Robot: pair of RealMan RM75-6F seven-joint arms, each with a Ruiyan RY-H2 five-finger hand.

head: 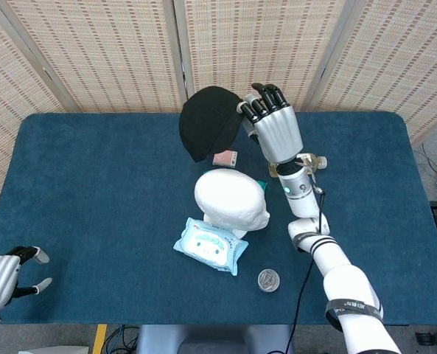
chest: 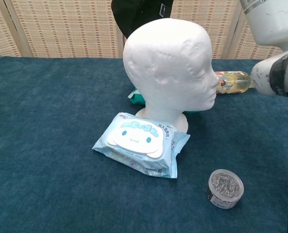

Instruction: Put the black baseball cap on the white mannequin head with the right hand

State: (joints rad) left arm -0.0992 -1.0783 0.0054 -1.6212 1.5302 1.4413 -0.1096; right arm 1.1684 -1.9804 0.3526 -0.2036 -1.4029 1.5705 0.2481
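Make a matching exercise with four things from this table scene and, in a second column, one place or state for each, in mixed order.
Things:
1. black baseball cap
2. white foam mannequin head
3. light blue wet-wipes pack
4. small round clear container

Places or states:
A. lies flat against the mannequin's base
B. held in the air by the right hand
C. alone near the front table edge
D. upright, still bare

Pairs: 1-B, 2-D, 3-A, 4-C

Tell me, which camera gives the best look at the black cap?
The head view: the whole black cap shows, held up by the right hand behind the mannequin head. The chest view catches only its lower part at the top edge.
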